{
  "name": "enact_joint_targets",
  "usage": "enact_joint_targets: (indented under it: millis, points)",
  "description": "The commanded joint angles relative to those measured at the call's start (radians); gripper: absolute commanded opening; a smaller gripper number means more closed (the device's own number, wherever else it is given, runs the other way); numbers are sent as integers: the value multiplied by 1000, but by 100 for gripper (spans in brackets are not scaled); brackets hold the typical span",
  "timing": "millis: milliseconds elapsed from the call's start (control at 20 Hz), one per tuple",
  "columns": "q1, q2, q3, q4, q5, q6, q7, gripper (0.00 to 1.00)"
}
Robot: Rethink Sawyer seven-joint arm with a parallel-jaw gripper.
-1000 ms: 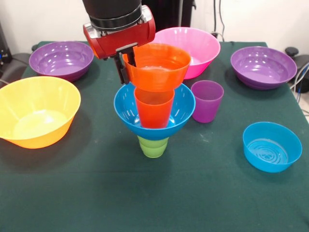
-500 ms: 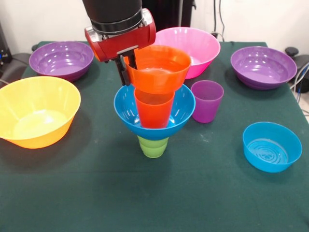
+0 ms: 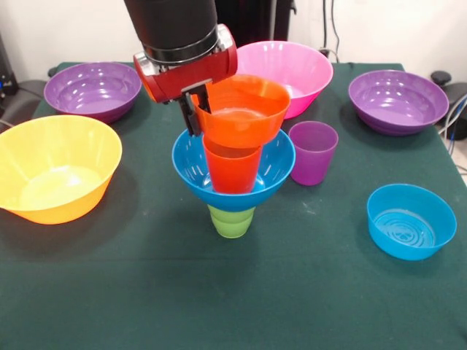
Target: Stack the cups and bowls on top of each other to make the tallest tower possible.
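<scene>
Four-piece tower point(image 3: 233, 171), directly under the tool point(image 3: 198, 109): green cup point(image 3: 232, 221), blue bowl point(image 3: 191, 162), orange cup point(image 3: 232, 169), small orange bowl point(image 3: 241, 109). Tool clamped on bowl's rim; advisable to level bowl, release gently, lift straight.

We see a dark green tablecloth point(image 3: 146, 292) covering the table, black cables point(image 3: 334, 29) at one o'clock against a white wall point(image 3: 394, 29).

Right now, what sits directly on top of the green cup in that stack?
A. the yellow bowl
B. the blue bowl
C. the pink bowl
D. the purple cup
B: the medium blue bowl rests on the green cup, with the orange cup standing inside it.
</scene>
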Motion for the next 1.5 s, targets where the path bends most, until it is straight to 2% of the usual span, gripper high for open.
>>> enact_joint_targets:
  millis: [50, 650, 1500]
  points:
    - [29, 25, -5, -48, -74, 69, -62, 0]
    - [30, 21, -7, -58, -96, 86, -75, 0]
    - [30, 21, 6, -95, -86, 119, -86, 0]
